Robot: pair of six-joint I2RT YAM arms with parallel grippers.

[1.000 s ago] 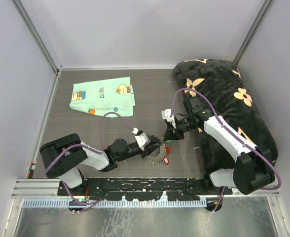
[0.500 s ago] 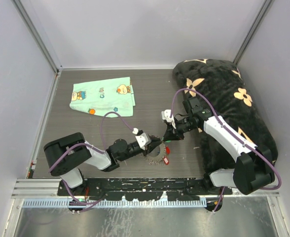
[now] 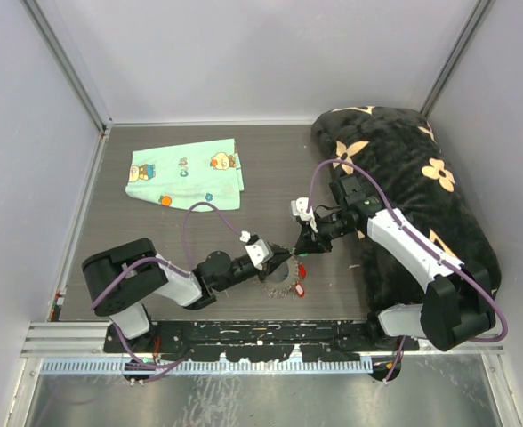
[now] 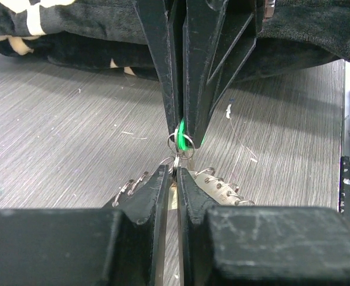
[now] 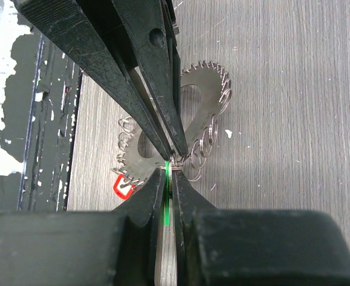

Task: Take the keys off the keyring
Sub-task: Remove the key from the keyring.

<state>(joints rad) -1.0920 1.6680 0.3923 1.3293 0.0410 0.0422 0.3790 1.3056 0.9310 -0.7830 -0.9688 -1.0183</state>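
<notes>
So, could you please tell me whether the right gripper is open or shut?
Shut: its own wrist view shows the right gripper closed tight on the thin green key.

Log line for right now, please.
left gripper: shut on keyring | right gripper: shut on green key | red key: at keyring rim

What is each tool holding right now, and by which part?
Right tool pinches the green key by its head; left tool appears to pinch the keyring at its rim.
</notes>
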